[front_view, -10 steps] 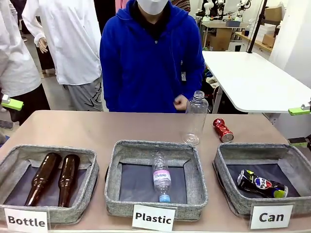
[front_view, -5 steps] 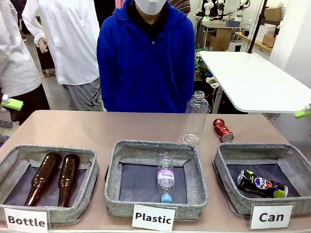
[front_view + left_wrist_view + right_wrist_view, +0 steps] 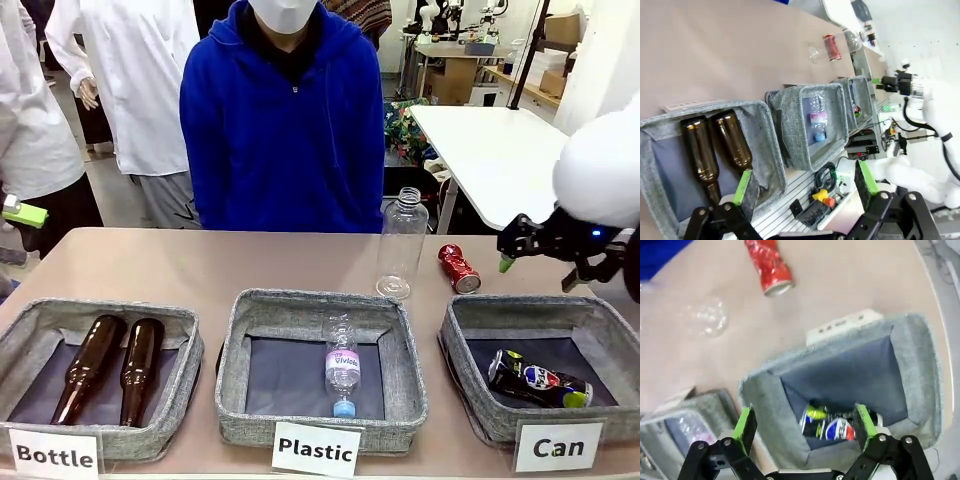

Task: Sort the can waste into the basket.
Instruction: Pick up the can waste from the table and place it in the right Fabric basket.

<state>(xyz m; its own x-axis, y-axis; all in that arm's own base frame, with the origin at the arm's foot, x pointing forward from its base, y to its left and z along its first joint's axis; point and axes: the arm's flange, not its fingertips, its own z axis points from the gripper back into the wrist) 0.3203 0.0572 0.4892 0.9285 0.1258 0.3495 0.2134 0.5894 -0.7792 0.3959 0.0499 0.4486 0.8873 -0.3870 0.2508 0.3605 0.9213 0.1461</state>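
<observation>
1. As we judge it, the step in hand is fetching the red can (image 3: pixel 459 268). It lies on its side on the tabletop, just beyond the far left corner of the Can basket (image 3: pixel 520 305). The dark can (image 3: pixel 540 380) already lies inside that basket, so 1 of the 2 cans is sorted.
2. We would bring the right tool (image 3: pixel 804 427) over the red can, turn the wrist so the pads close across its crushed body, and descend straight.
3. The clear plastic bottle (image 3: pixel 402 245) stands upright just left of the red can, so we would approach from the right to avoid tipping it.
4. Crushed shiny metal may slip. We would grip mid-body, lift clear of the basket's rim, and release low over the dark bottom.
5. The right tool's jaws stand wide apart, holding and touching nothing. It hovers above the basket, to the right of the red can.
6. The left tool (image 3: pixel 804 180) is also spread wide and empty, hovering at the left near the Bottle basket (image 3: pixel 772 160).
</observation>
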